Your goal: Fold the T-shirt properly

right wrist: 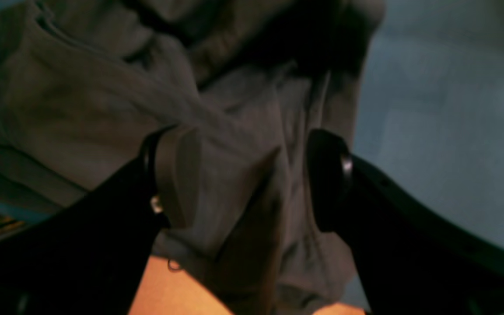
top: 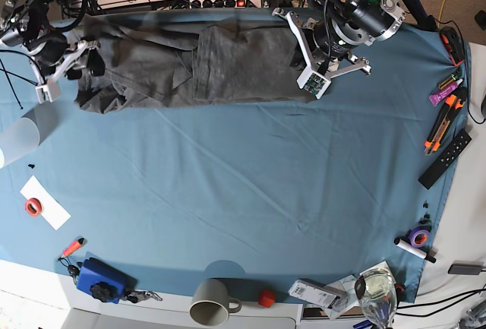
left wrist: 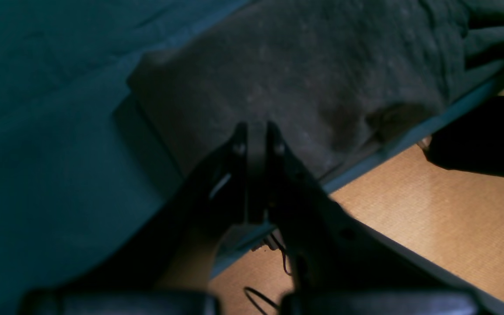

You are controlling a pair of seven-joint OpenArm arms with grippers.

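A: Where's the T-shirt [top: 190,67]?
B: Along the blue cloth's [top: 250,192] far edge, open cloth below.
A: Grippers?
B: Left gripper [left wrist: 256,131] nearly closed at its end; right gripper [right wrist: 252,175] wide, above the fabric.

Both arms black with white brackets; left gripper [left wrist: 256,131] and right gripper [right wrist: 247,175] have black curved fingers with silver screws, thin black cables

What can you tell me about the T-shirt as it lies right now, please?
The T-shirt is dark charcoal-grey, soft and wrinkled, stretched sideways along the far edge of the blue table cloth, partly folded over itself. The right gripper is open above the fabric; the left gripper, nearly shut, is at the other end.
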